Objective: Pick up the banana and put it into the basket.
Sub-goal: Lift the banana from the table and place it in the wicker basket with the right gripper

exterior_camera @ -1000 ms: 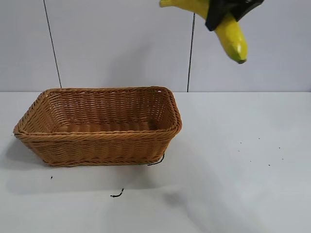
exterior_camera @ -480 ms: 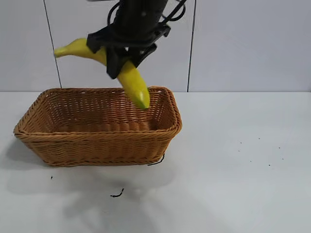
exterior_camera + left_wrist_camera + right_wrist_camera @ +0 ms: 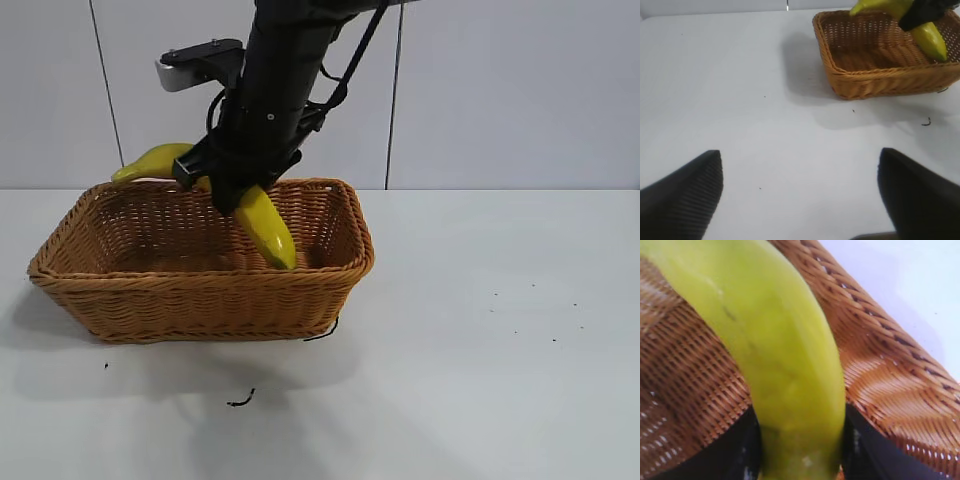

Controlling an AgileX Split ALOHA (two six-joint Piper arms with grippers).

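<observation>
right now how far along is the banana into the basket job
Done: the banana is picked up and carried over the basket, with the right gripper shut on its middle. In hand: the banana hangs tilted, its lower tip below the rim, the other end poking out above the back-left rim. Left: lower, release, withdraw. The left gripper sits open over the table, away from the basket.

A white table [image 3: 480, 330] carries the wicker basket [image 3: 205, 300].
</observation>
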